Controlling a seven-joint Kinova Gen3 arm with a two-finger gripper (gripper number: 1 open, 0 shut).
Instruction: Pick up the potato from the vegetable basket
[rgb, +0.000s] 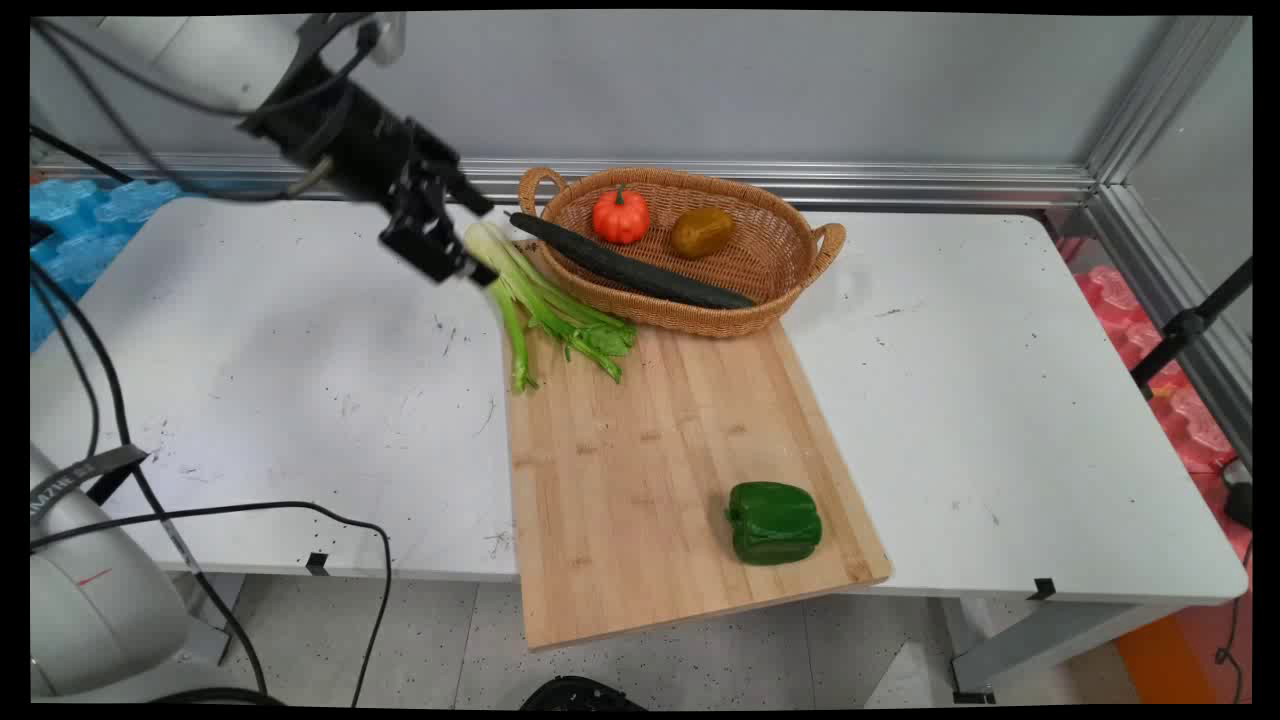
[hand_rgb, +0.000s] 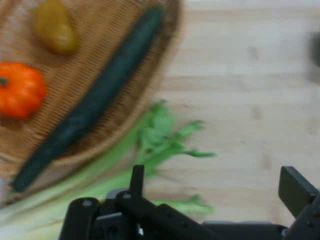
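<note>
The claw (rgb: 452, 238), its fingers spread wide with nothing between them, hung in the air above the pale root end of the celery (rgb: 545, 300), nearest to it and not touching. The celery lay across the far left corner of the cutting board (rgb: 660, 470), leaves toward the board's middle, just beside the wicker basket (rgb: 780, 262). A clean grip here would likely call for fingers straddling the stalks squarely, clear of the basket rim. In the basket lay a cucumber (rgb: 625, 270), a small pumpkin (rgb: 621, 215) and a brownish pear (rgb: 702, 232). A green pepper (rgb: 774, 522) sat near the board's front edge on the wood.
</note>
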